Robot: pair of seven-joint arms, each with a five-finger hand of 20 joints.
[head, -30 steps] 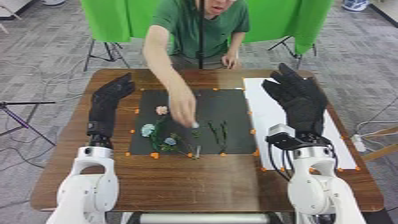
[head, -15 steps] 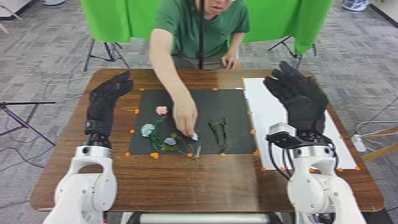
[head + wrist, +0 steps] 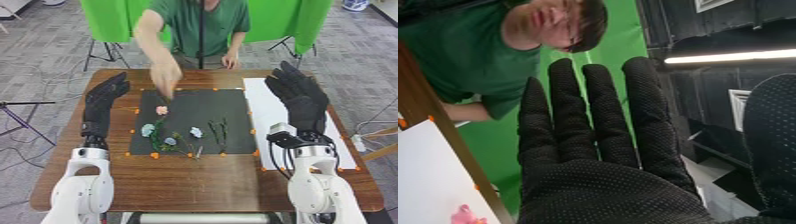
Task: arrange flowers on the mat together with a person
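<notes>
The robot's right hand (image 3: pixel 306 102), in a black fabric glove, is raised over the right side of the brown wooden counter (image 3: pixel 200 187). In the right wrist view its fingers (image 3: pixel 604 115) are straight and slightly spread, the thumb well apart, pinching nothing. The left hand (image 3: pixel 105 95), gloved alike, is at the counter's left side, its fingers extended and close together.

Between them lies a dark grey mat (image 3: pixel 188 109) edged with small orange markers (image 3: pixel 155 155). On its left part is a soft pink flower (image 3: pixel 162 110); nearer are a pale turquoise flower (image 3: pixel 147 130) with ruffled petals and a greyish-lilac flower (image 3: pixel 170 141), among leafy green stems. Near the middle is a bluish-white flower (image 3: pixel 195 132), and just right of it thin, dark green stems (image 3: pixel 223 135).

A person's hand (image 3: pixel 165 77), blurred, is above the mat's far left part; the person's other hand (image 3: pixel 231 62) is at the counter's far edge. Right of the mat, a white sheet (image 3: pixel 264 115) carries a bright pink bloom (image 3: pixel 465 216), partly cut off by the wrist view's edge.
</notes>
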